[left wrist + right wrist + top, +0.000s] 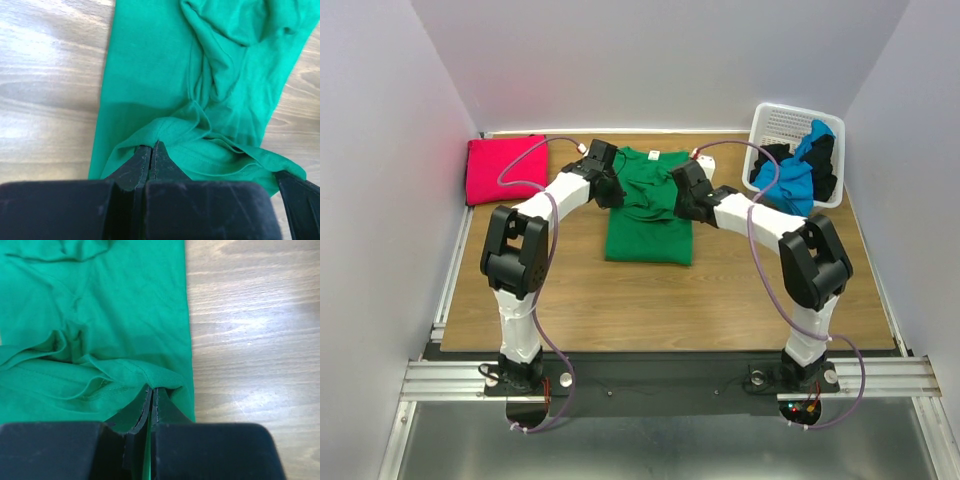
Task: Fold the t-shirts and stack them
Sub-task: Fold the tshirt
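Only overhead, magenta t-shirt (506, 168), basket (782, 125), wrists, green t-shirt (150, 75)

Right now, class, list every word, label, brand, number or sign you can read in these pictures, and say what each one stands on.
No text can be read in any view.
green t-shirt: plain cloth, no print or tag showing.
magenta-red t-shirt: plain, no print.
white basket: bare lattice, no label visible.
table: wood grain only.
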`<state>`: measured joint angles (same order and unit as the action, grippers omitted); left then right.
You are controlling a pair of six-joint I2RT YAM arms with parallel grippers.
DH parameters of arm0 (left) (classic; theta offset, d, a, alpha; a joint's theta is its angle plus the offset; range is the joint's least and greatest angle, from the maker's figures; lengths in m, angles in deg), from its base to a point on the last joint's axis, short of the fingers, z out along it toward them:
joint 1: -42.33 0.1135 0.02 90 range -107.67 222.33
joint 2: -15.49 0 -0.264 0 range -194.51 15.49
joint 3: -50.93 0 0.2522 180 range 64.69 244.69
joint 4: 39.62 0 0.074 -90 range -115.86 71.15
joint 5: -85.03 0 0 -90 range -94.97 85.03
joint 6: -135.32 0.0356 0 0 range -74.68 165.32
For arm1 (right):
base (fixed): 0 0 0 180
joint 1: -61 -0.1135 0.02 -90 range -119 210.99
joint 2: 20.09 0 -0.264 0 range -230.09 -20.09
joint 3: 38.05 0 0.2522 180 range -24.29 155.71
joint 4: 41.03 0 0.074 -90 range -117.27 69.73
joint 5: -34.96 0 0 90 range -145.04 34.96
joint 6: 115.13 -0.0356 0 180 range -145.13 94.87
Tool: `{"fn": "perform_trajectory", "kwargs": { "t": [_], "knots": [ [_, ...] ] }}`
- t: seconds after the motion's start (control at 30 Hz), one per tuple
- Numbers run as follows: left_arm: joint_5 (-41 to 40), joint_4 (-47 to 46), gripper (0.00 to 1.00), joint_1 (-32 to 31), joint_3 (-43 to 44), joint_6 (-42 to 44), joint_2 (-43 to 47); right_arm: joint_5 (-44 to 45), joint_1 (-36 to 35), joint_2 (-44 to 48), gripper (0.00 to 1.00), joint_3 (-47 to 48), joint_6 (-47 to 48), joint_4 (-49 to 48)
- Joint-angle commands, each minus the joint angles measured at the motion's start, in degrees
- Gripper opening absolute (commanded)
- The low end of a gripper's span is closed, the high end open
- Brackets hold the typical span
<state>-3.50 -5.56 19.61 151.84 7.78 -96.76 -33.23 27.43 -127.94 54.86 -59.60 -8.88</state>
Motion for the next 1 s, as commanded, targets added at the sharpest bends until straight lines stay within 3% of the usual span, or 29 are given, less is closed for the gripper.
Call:
{"fn": "perform_trajectory", "kwargs": {
  "t": [0.0, 0.07, 0.13, 0.17, 0.2, 0.23, 0.27, 0.3, 0.33, 0.43, 0.47, 0.6, 0.97],
  "knots": [
    [0.4, 0.5, 0.00, 0.8, 4.0, 1.1, -2.0, 0.2, 0.8, -2.9, 0.00, 3.5, 0.6, -2.7],
    [0.4, 0.8, 0.00, 1.2, 4.9, 1.1, -2.9, 0.1, 1.0, -3.9, 0.01, 4.3, 0.5, -2.7],
    [0.8, 1.1, 0.12, 1.4, 6.1, 1.4, -3.9, 0.4, 1.3, -5.3, 0.07, 5.3, 0.8, -2.9],
    [1.2, 1.2, 0.20, 1.4, 6.9, 1.9, -3.9, -0.2, 1.2, -5.3, 0.21, 5.7, 1.9, -3.0],
    [1.6, 1.2, 0.30, 1.5, 7.1, 2.1, -3.9, -0.9, 1.2, -5.4, 0.22, 5.8, 2.5, -3.0],
    [2.0, 1.3, 0.50, 1.5, 7.2, 2.4, -3.4, -2.4, 1.3, -5.0, 0.41, 5.9, 2.8, -2.9],
    [2.6, 1.2, 0.60, 1.5, 7.2, 2.6, -3.0, -3.2, 1.3, -4.0, 0.48, 5.8, 3.1, -2.9],
    [2.5, 1.1, 0.79, 1.5, 7.1, 2.7, -1.8, -4.5, 1.3, -3.4, 0.57, 5.7, 3.8, -2.9],
    [2.1, 1.1, 0.92, 1.5, 6.7, 3.0, -0.4, -5.2, 1.3, -1.9, 0.63, 5.3, 4.3, -2.8],
    [2.2, 0.7, 0.92, 1.5, 5.0, 3.2, 2.3, -7.8, 1.3, 0.9, 0.70, 3.8, 5.0, -2.8],
    [2.3, 0.1, 0.92, 1.5, 2.6, 3.1, 4.6, -9.7, 1.2, 2.6, 0.80, 2.4, 5.1, -2.9],
    [2.0, -2.1, 0.94, 1.5, -7.0, 2.4, 11.8, -14.2, 1.0, 5.2, 1.00, -0.6, 4.9, -2.9],
    [1.9, -8.4, 0.99, 1.5, -35.7, -1.9, 33.0, -22.9, -2.3, -1.6, 1.00, 1.7, 7.0, -4.7]
  ]
}}
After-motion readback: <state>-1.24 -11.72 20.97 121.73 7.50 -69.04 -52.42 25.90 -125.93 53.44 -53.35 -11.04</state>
